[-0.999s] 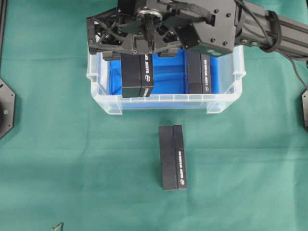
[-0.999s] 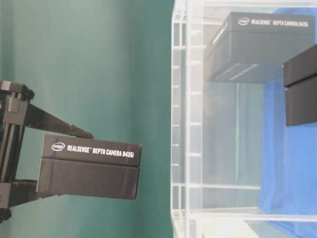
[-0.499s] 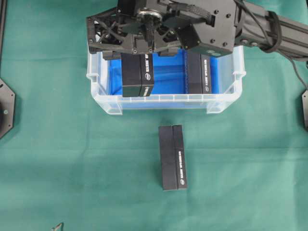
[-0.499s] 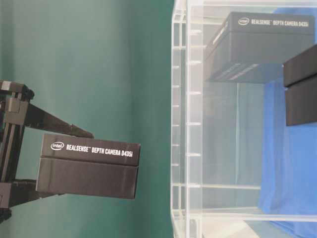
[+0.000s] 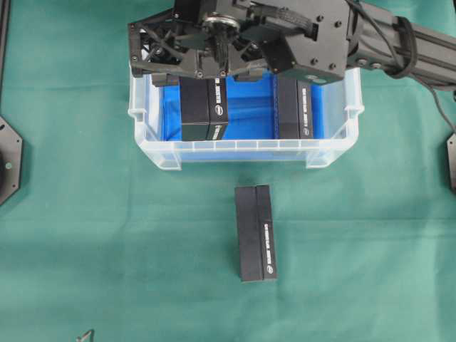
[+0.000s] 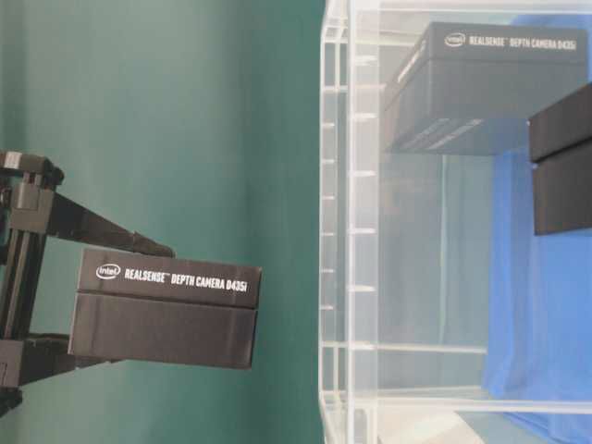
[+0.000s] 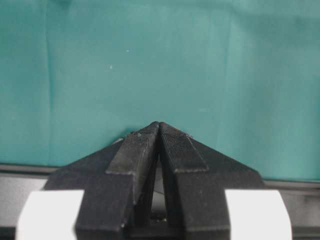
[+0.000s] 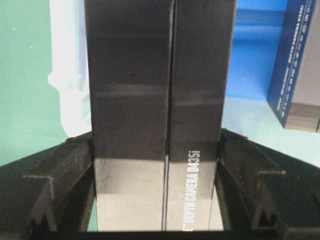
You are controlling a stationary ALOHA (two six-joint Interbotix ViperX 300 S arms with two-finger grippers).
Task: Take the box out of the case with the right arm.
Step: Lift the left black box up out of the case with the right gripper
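The clear case (image 5: 242, 146) with the blue lining stands at the top middle of the green cloth. My right gripper (image 5: 204, 77) reaches in from the right and is shut on a black RealSense box (image 5: 204, 110), which hangs over the case's left half. In the table-level view that box (image 6: 165, 314) is outside the case's rim (image 6: 335, 231), with a lattice finger (image 6: 92, 227) against its side. The right wrist view shows the box (image 8: 157, 90) clamped between both fingers (image 8: 75, 190). My left gripper (image 7: 159, 125) is shut and empty over bare cloth.
A second black box (image 5: 294, 107) lies in the case's right half. A third black box (image 5: 256, 233) lies on the cloth in front of the case. Black round bases sit at the left edge (image 5: 8, 160) and the right edge (image 5: 451, 160).
The held box has crept a touch further from the case's rim; otherwise nothing differs.
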